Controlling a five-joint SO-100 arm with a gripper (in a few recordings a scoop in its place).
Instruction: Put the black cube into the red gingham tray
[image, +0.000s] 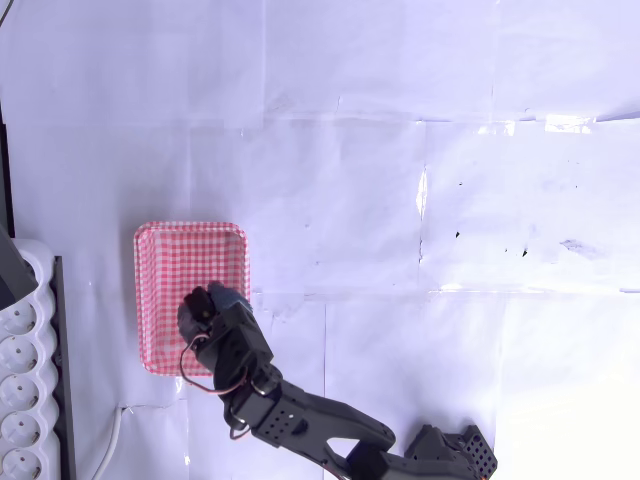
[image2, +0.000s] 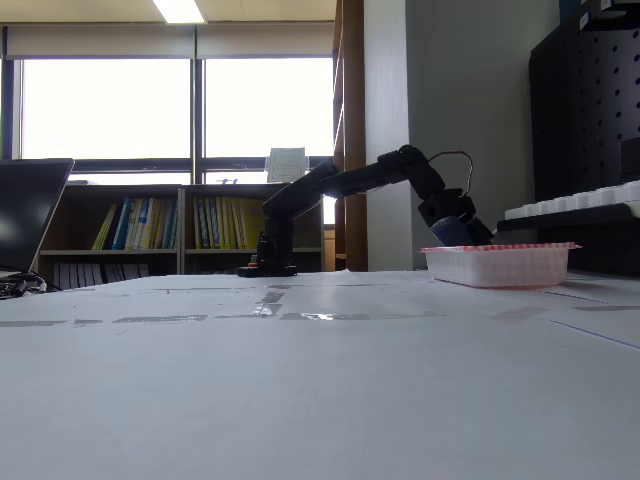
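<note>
Over the red gingham tray (image: 170, 262), at about five o'clock from its middle in the overhead view, hangs the gripper (image: 200, 308); the black cube cannot be picked out against the dark gripper parts, so whether it sits between the fingers or already lies on the tray floor beneath them I cannot tell; nor can I tell whether the gripper is clenched or released, since the fingers are hidden from above and too small in the fixed view.

Seen from the fixed view, the gripper (image2: 452, 232) dips toward the tray (image2: 500, 266) from its nine o'clock side, close above the rim; the arm (image: 300, 420) reaches in from the five o'clock corner of the overhead view across the white surface (image: 420, 180); a white power strip (image: 22, 400) lies just beside the tray at its eight o'clock.

My judgement is that the step in hand is the release; done well, it means keeping the fingertips inside the rim and low, letting go only when the cube would drop onto the checked floor, then lifting straight up so nothing catches the light tray and drags it.
</note>
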